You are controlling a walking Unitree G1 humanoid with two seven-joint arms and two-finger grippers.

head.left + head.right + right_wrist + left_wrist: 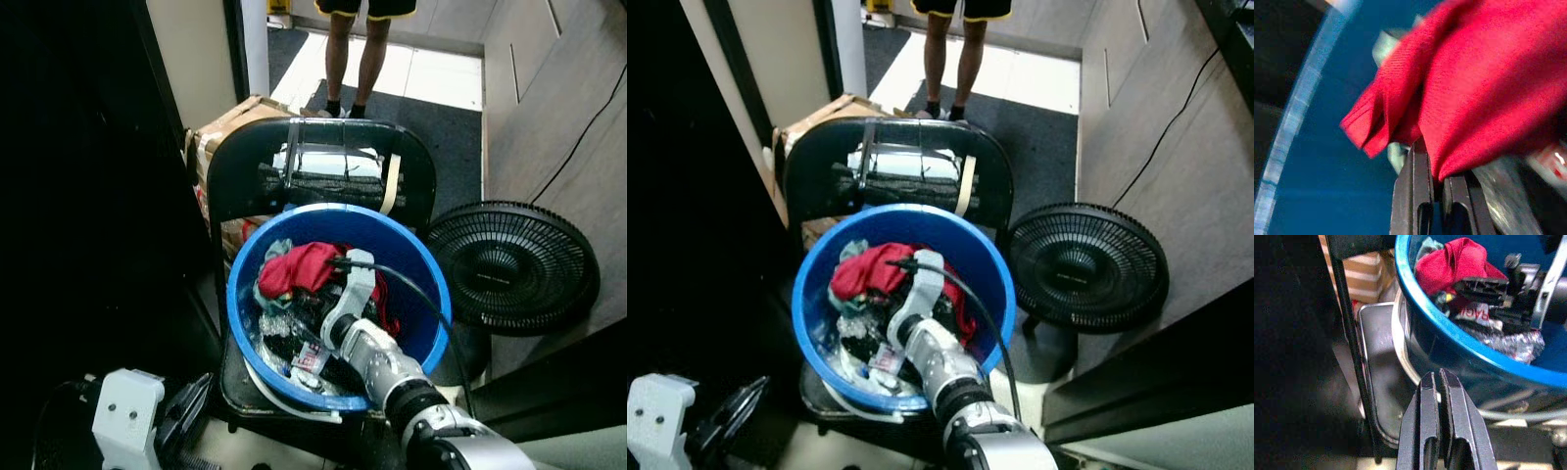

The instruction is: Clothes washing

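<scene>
The right gripper point(1432, 183) is reaching down into the blue tub point(257, 253), its 2 black fingers point(1411, 196) pinching almost together on a hanging fold of the red garment point(1484, 83). The cloth is draping over the fingertips and rising away from them toward the tub's far wall, so lifting it free looks like a pull straight up and back toward the robot. From the head, the red garment point(306, 266) is sitting on top of the laundry heap, its long axis running roughly across the tub, with pale green cloth point(277, 251) at the left rim and dark clothes point(286, 345) beneath. The right arm is clearly the nearer one.

The left gripper point(1440, 387) is hanging outside the tub, low at the robot's left, fingers pressed together on nothing, pointing at the tub's outer wall and the chair seat point(1378, 357) under it.

Writing is scarce: a white tag point(1476, 313) among the dark clothes is carrying red letters that seem to read "RAGI" (the rest is hidden), and nothing else is legible.

The tub is resting on a black chair point(318, 157), with a cardboard box point(230, 122) behind it, a black floor fan point(509, 264) to the right, and a person's legs point(355, 59) standing at the doorway beyond.
</scene>
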